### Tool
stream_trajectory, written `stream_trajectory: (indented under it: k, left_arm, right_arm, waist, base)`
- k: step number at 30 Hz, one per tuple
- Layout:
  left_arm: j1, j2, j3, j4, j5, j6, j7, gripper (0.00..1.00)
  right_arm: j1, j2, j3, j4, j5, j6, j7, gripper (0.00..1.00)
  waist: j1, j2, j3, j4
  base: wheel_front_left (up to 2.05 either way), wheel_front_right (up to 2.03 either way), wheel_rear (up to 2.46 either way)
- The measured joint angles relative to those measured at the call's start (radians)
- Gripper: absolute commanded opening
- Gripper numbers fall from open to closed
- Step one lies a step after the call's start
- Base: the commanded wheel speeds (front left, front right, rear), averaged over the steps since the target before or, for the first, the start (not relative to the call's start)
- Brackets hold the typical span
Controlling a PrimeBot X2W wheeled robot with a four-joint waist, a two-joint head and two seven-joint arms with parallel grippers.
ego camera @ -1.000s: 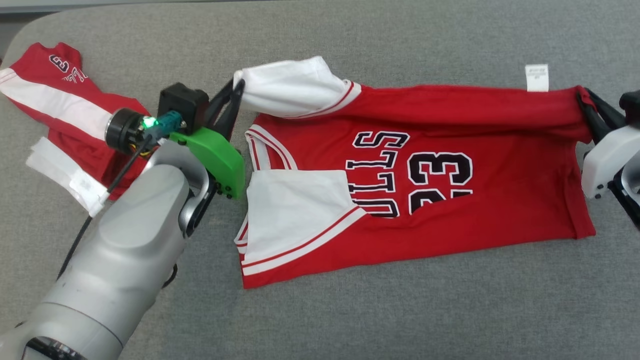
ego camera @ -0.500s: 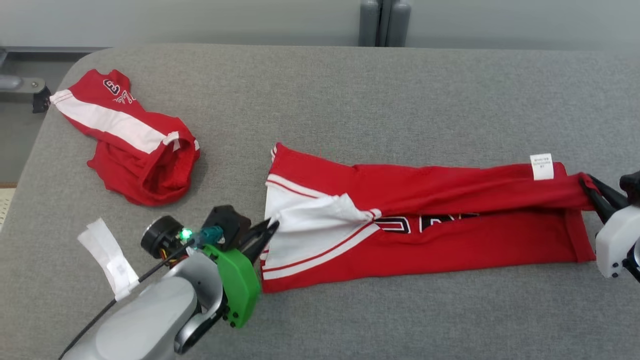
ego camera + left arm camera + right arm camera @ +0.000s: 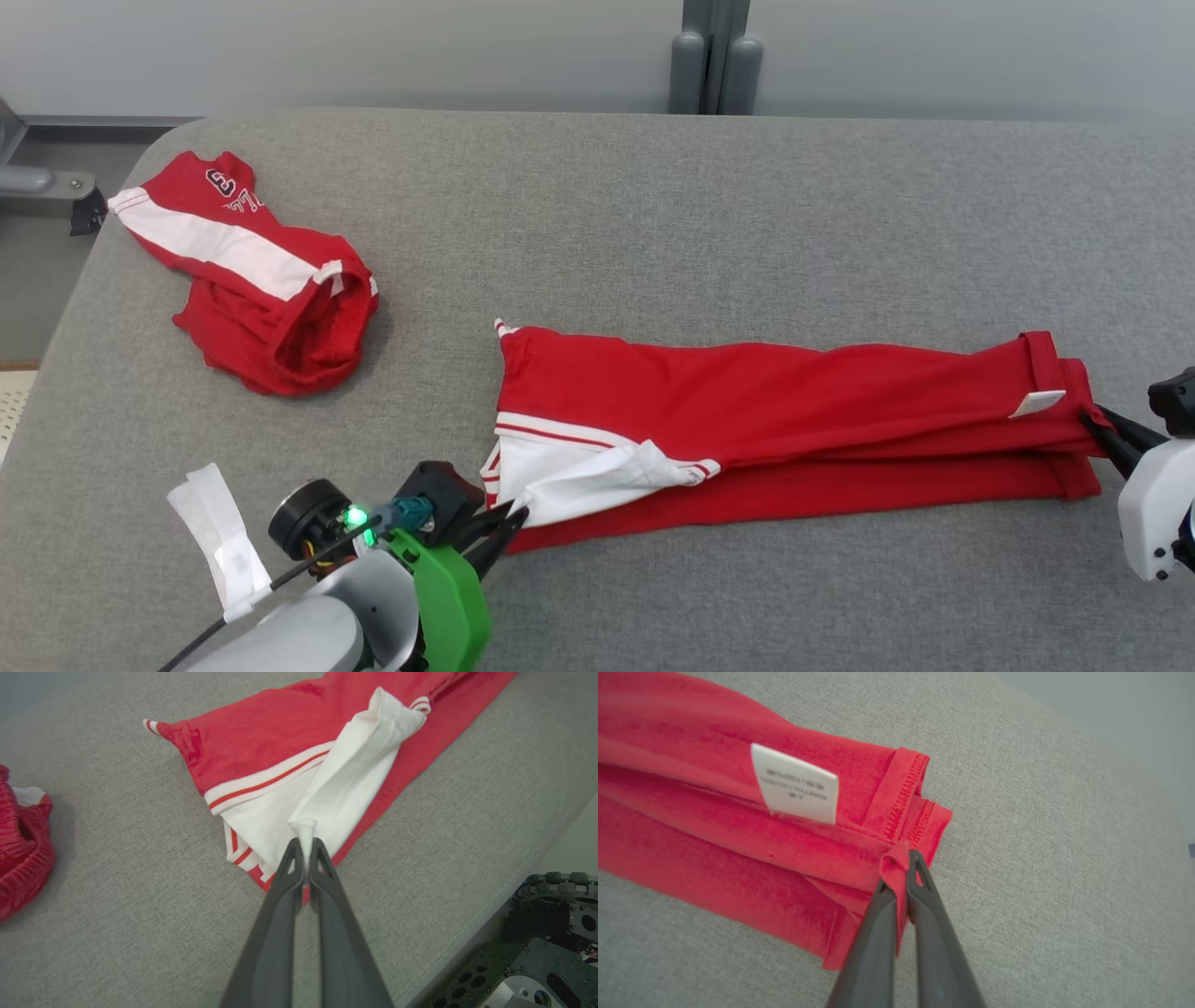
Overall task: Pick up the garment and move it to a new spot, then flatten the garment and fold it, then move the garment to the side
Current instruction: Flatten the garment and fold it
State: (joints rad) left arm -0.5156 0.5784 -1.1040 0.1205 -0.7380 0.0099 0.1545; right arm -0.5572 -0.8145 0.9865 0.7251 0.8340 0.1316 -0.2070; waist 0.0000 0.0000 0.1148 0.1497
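The garment [image 3: 794,411], a red jersey with white sleeves, lies folded lengthwise into a long band on the grey tabletop [image 3: 653,215]. It runs roughly parallel to the near edge, across the middle and right part. Its sleeve end points toward the left edge and its hem end reaches close to the right edge. The left hand [image 3: 512,519] is closed on the tip of the white sleeve, pinching a small peak of cloth between its dark fingers [image 3: 285,877], low over the tabletop near the near edge. The right hand [image 3: 1090,420] is closed on a bunched fold at the hem corner, by the right edge. A white care label [image 3: 1036,403] lies on the red cloth just beside that grip. A crumpled pair of red shorts [image 3: 252,280] with a white stripe sits toward the far left corner, well apart from the garment, with bare grey tabletop between them. A white tag [image 3: 219,541] shows beside the left arm's black cable; whether it rests on the tabletop I cannot tell. A grey post [image 3: 714,56] stands behind the far edge.
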Motion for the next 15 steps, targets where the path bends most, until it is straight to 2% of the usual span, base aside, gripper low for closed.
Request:
stream_trajectory:
  k: [5, 6, 7, 8, 9, 10, 11, 15]
  left_arm:
    - [0.015, -0.005, -0.019, 0.010, 0.010, 0.008, -0.002, 0.00]
    - [0.015, -0.007, -0.022, 0.016, 0.013, 0.008, -0.004, 0.06]
    - [0.017, -0.011, -0.025, 0.023, 0.016, 0.008, -0.008, 0.17]
    - [0.018, -0.015, -0.028, 0.029, 0.018, 0.009, -0.009, 0.39]
    - [0.019, -0.020, -0.030, 0.037, 0.021, 0.009, -0.011, 0.49]
    - [0.019, -0.025, -0.033, 0.046, 0.023, 0.010, -0.013, 0.93]
    - [0.020, -0.028, -0.033, 0.051, 0.025, 0.012, -0.017, 1.00]
    - [0.036, -0.034, -0.034, 0.074, 0.023, 0.018, -0.029, 1.00]
  right_arm:
    - [-0.002, -0.015, 0.053, -0.012, 0.055, 0.000, 0.029, 0.00]
    - [-0.002, -0.016, 0.064, -0.015, 0.071, 0.000, 0.039, 0.00]
    - [-0.002, -0.017, 0.076, -0.019, 0.085, 0.000, 0.049, 0.00]
    - [-0.003, -0.018, 0.083, -0.021, 0.095, 0.000, 0.053, 0.38]
    - [-0.005, -0.021, 0.094, -0.025, 0.101, 0.000, 0.056, 1.00]
    - [-0.006, -0.024, 0.102, -0.026, 0.116, 0.000, 0.065, 1.00]
    - [-0.007, -0.027, 0.109, -0.027, 0.123, 0.000, 0.066, 1.00]
    - [-0.012, -0.043, 0.139, -0.028, 0.161, 0.000, 0.092, 1.00]
  waist:
    - [0.0000, 0.0000, -0.009, -0.014]
    - [0.0000, 0.0000, -0.012, -0.017]
    - [0.0000, 0.0000, -0.014, -0.020]
    - [0.0000, 0.0000, -0.016, -0.023]
    - [0.0000, 0.0000, -0.018, -0.026]
    - [0.0000, 0.0000, -0.020, -0.029]
    - [0.0000, 0.0000, -0.022, -0.031]
    - [0.0000, 0.0000, -0.036, -0.042]
  base:
    - [0.00, 0.00, 0.00]
    - [0.00, 0.00, 0.00]
    - [0.00, 0.00, 0.00]
    - [0.00, 0.00, 0.00]
    - [0.00, 0.00, 0.00]
    - [0.00, 0.00, 0.00]
    - [0.00, 0.00, 0.00]
    - [0.00, 0.00, 0.00]
